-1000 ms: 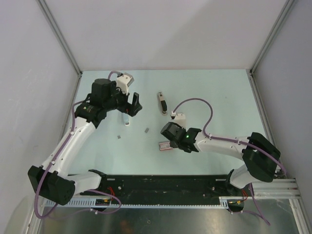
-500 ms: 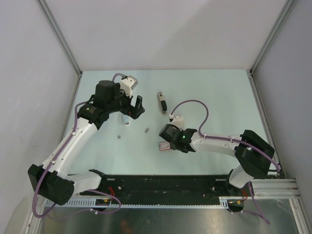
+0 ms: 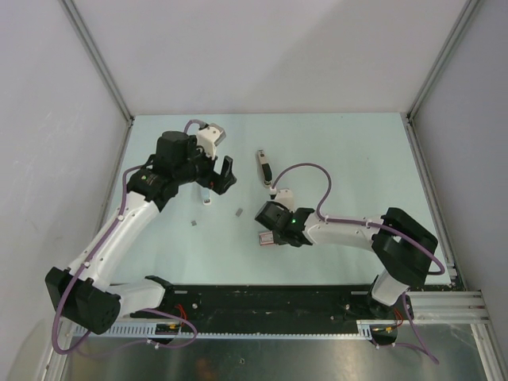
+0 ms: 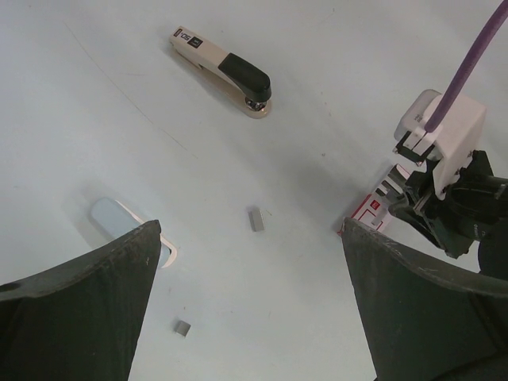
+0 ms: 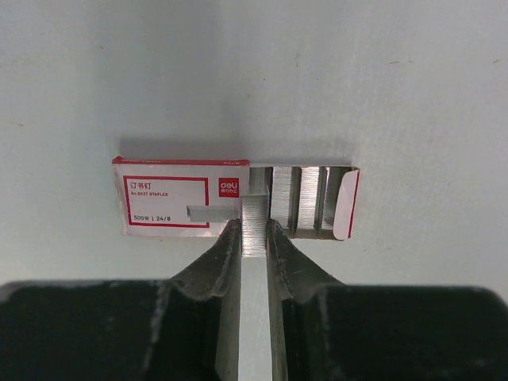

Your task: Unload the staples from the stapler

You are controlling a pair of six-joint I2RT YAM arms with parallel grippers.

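Right gripper (image 5: 254,232) pinching staples (image 5: 255,208) | box (image 5: 168,206) beyond its fingertips (image 5: 225,252) (stowing, I judge) | left gripper (image 4: 250,238) wide, empty.

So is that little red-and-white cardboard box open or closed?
Open. The red-and-white cardboard box has its flap folded out, baring silver staple rows.

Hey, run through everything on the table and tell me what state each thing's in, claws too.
Stapler: closed, lying on the table, untouched.
Staple box: slid open, strips showing.
Staple strip: clamped in the right claw, over the box's open end.
Loose staples: two pieces, lying apart on the table.
Left claw: open, empty.
Right claw: shut on the strip.
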